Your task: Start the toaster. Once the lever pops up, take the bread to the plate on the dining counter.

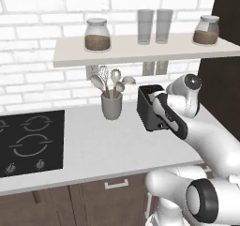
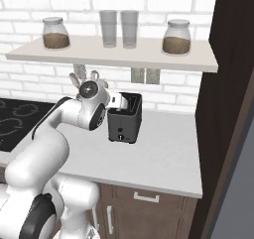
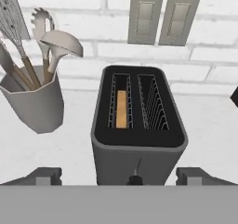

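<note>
The dark grey toaster [image 1: 146, 113] [image 2: 124, 125] [image 3: 137, 149] stands on the white counter near the brick wall. A slice of bread [image 3: 121, 109] sits low in its left slot in the hand view, with just its tan edge showing. My gripper [image 3: 125, 176] [image 2: 127, 101] is open and holds nothing, hovering at the toaster's front top edge with its fingertips [image 3: 44, 175] spread wider than the body. A small lever knob [image 3: 135, 178] shows low on the toaster's front, between the tips. The plate and the dining counter are out of view.
A grey utensil cup [image 1: 111, 106] [image 3: 35, 104] with spoons and a whisk stands left of the toaster. A black cooktop [image 1: 30, 140] lies further left. A shelf [image 1: 140, 50] with jars and glasses hangs overhead. A dark tall cabinet [image 2: 228, 109] bounds the counter's right end.
</note>
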